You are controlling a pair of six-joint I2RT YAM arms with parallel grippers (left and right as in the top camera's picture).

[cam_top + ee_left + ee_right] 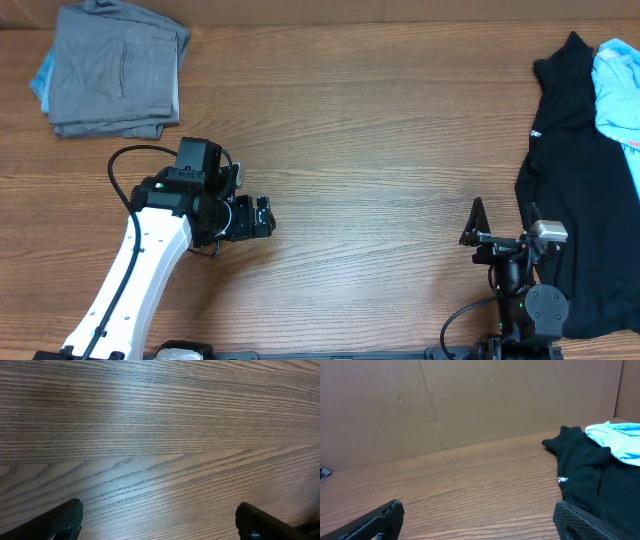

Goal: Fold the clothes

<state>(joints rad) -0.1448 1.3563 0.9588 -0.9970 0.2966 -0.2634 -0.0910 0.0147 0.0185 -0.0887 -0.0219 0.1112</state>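
Overhead, folded mid-grey woven shorts lie at the wooden counter's far left corner. The white left arm reaches rightward, pincer apart, empty. The right pincer is apart too, beside a black garment.

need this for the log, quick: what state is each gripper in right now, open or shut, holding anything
Left gripper: open, holding nothing.
Right gripper: open, holding nothing.
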